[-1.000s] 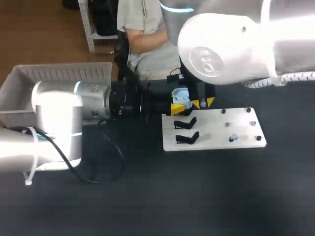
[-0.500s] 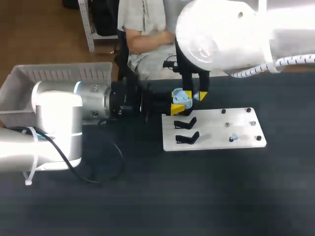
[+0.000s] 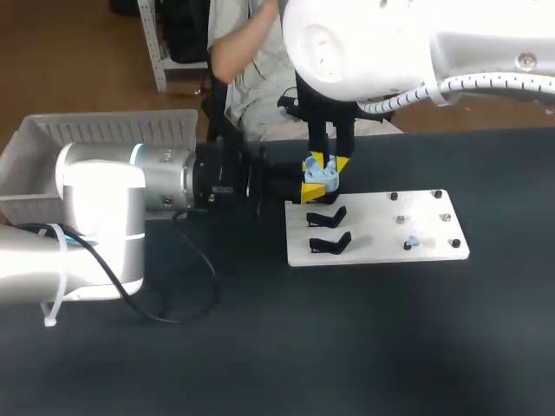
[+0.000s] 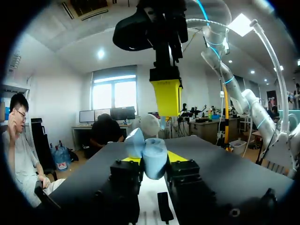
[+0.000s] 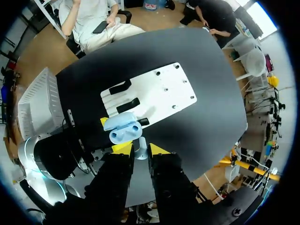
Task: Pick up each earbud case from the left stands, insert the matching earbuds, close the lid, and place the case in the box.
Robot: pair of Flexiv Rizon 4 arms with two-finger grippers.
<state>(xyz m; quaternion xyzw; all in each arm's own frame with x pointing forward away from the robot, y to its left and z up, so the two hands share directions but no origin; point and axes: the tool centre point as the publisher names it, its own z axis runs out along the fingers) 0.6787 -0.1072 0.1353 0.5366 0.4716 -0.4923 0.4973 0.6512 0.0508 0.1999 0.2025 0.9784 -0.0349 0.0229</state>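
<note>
The left gripper [image 4: 154, 161] is clamping the open blue earbud case [image 5: 123, 131]. The right gripper [image 5: 139, 147], pinching an earbud [image 5: 141, 153], is hovering just above it.

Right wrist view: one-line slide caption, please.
Right gripper holds an earbud over the open blue earbud case, gripped by the left gripper beside the white board.

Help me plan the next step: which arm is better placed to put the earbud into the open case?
Right. The right arm's jaws hold an earbud just over the open blue case, which the left arm's jaws grip from both sides.
</note>
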